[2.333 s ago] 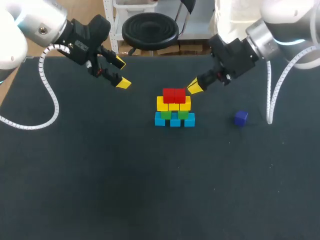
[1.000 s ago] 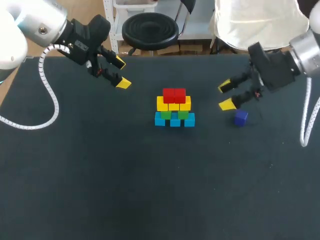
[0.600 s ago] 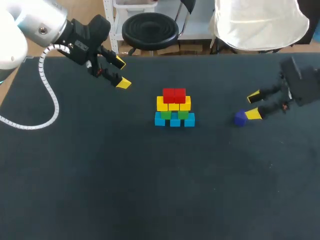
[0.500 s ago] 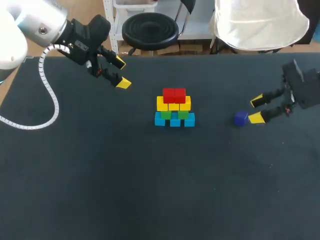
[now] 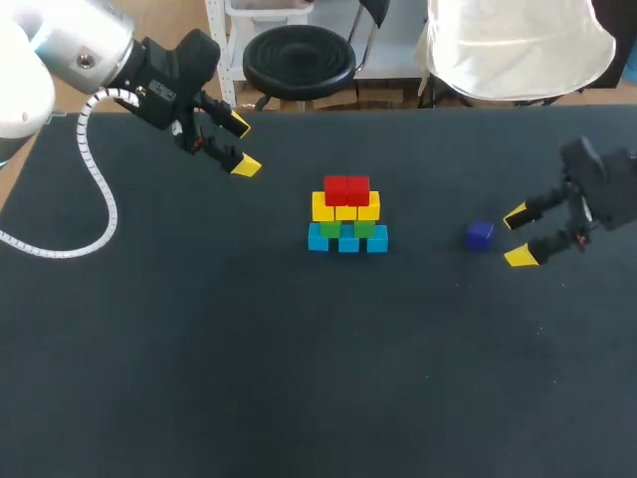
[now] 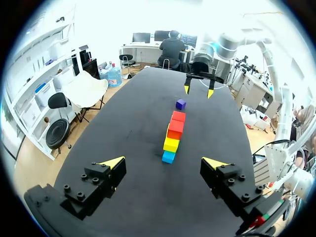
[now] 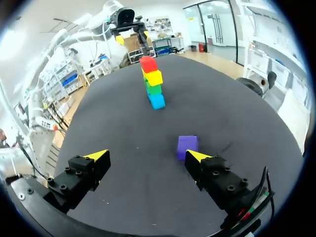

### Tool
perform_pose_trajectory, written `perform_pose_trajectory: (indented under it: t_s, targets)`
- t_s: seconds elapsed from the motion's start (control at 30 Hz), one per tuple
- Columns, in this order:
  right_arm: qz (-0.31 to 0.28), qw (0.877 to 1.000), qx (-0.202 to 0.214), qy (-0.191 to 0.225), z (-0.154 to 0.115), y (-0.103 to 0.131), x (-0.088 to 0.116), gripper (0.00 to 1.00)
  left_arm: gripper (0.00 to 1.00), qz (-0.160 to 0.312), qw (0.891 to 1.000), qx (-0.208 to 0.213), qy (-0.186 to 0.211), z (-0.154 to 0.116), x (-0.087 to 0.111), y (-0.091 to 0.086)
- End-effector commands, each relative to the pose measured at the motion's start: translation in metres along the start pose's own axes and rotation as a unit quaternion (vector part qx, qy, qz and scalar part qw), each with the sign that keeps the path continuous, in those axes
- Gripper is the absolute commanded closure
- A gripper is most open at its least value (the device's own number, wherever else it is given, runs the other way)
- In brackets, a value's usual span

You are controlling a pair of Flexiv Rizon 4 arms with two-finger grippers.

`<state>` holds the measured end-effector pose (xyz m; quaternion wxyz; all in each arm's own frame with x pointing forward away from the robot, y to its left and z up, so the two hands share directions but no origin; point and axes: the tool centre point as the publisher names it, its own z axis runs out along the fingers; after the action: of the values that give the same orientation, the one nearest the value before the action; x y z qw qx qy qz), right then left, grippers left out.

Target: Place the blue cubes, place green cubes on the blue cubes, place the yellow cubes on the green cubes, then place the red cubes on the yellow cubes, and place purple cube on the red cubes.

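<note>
Right tool (image 5: 518, 237) is wide open and holds nothing. In the head view, the purple cube (image 5: 480, 234) sits on the dark surface (image 5: 299, 378) at 9 o'clock from it, just beside its tips. In the right wrist view it lies just ahead of one finger, not mid-gap. The left tool (image 5: 241, 145), also open, is far off. The cube is small and lies flat, well apart from the stack (image 5: 346, 214) at its 9 o'clock.

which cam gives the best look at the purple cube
Right wrist view: the purple cube sits close and large, just ahead of one finger of the open right gripper. Head view shows it small, right of the stack. Left wrist view shows it tiny, beyond the stack.
</note>
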<state>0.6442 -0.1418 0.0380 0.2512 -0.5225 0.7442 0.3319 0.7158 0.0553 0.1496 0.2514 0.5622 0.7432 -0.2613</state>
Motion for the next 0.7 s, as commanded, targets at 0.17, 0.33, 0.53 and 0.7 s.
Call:
perform_pose_trajectory:
  t_s: [0.17, 0.33, 0.53, 0.7]
  targets:
    - [-0.01, 1.0, 0.001, -0.006, 0.005, -0.005, -0.005, 0.0, 0.0, 0.002, 1.0, 0.0, -0.003, 0.0, 0.001, 0.0]
    - [-0.01, 1.0, 0.001, -0.006, 0.005, -0.005, -0.005, 0.0, 0.0, 0.002, 1.0, 0.0, -0.003, 0.0, 0.001, 0.0]
    - [-0.024, 0.999, 0.02, 0.008, 0.002, 0.0, -0.013, 0.0, 0.0, 0.002, 1.0, 0.0, -0.003, 0.0, 0.001, 0.0]
    - [-0.027, 0.992, 0.098, 0.073, -0.007, 0.01, -0.031, 0.0, 0.0, 0.002, 1.0, 0.0, -0.003, 0.0, 0.001, 0.0]
